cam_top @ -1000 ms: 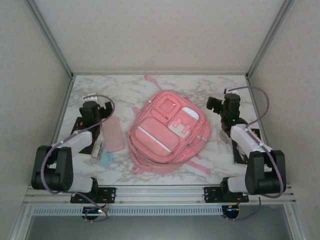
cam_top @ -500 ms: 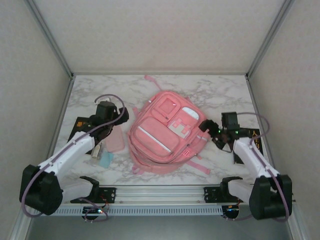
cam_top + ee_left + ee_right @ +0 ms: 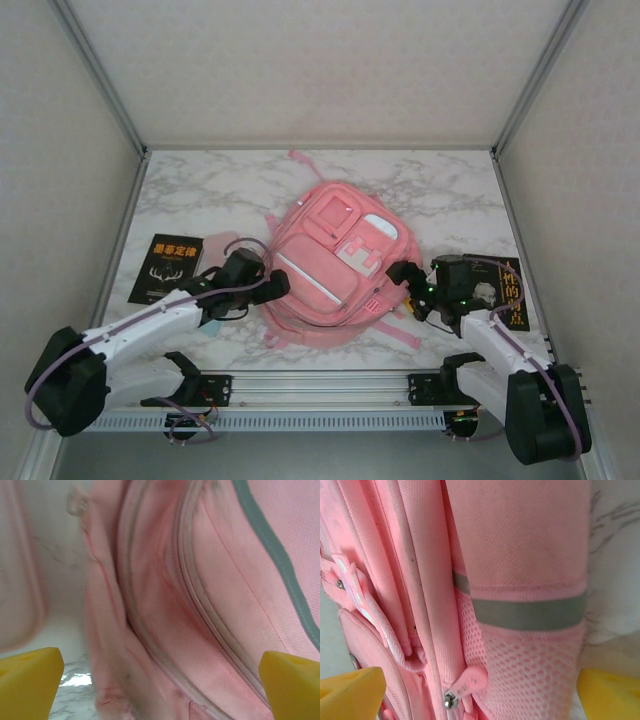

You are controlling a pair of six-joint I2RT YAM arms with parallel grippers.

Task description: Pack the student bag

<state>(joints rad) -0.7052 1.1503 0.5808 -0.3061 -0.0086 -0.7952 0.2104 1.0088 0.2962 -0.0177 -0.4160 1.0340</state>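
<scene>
Student bag: the student bag [image 3: 335, 270] lies flat near the middle of the marble tabletop [image 3: 440, 195], front pockets up, pink straps trailing off its near edge, between the two pincers.
Left pincer: the left pincer [image 3: 275, 283] is at the bag's near-left edge with its jaws wide and nothing held. In the left wrist view its yellow pads [image 3: 27, 680] sit at opposite sides, with the bag's zip seam [image 3: 210, 615] running ahead of them (whether they touch the fabric cannot be told).
Right pincer: the right pincer [image 3: 397, 272] is at the bag's near-right side, also spread wide and empty. The right wrist view faces the mesh side pocket [image 3: 520, 670], its grey band [image 3: 527, 612] and a zip pull [image 3: 462, 685].
Left book: a black book [image 3: 166, 268] lies flat, well apart from the bag.
Right book: a second black book [image 3: 512, 295] lies partly under the right arm.
</scene>
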